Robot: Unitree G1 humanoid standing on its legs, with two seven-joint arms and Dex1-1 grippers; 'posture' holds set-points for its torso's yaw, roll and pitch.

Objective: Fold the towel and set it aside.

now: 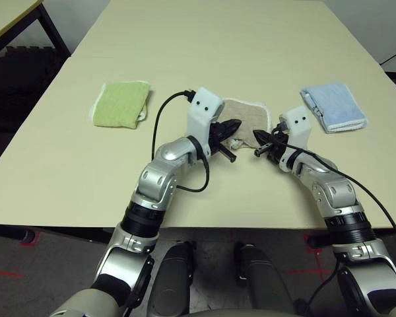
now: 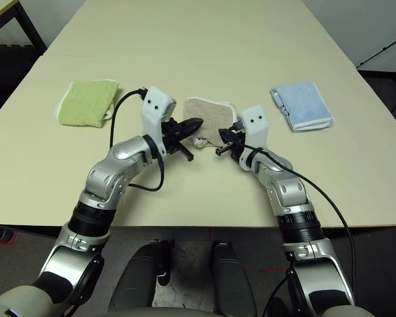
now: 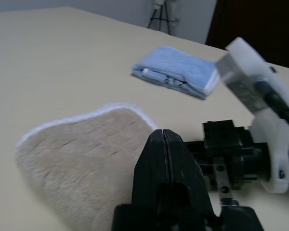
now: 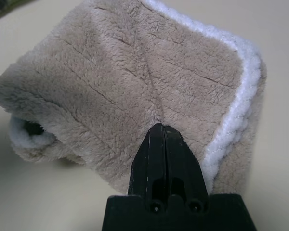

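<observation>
The towel [image 1: 245, 115] lies on the table [image 1: 218, 46] directly ahead of me, between my two grippers. My left gripper [image 1: 228, 127] sits at its near left edge, my right gripper [image 1: 261, 139] at its near right edge. A second towel [image 1: 122, 104] lies well to the left, a third towel [image 1: 333, 106] to the right.

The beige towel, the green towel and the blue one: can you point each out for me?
beige towel [image 1: 247, 112]: left eye view, on its flat upper face.
green towel [image 1: 122, 104]: left eye view, middle of its folded top.
blue towel [image 1: 332, 105]: left eye view, middle of its folded top.
</observation>
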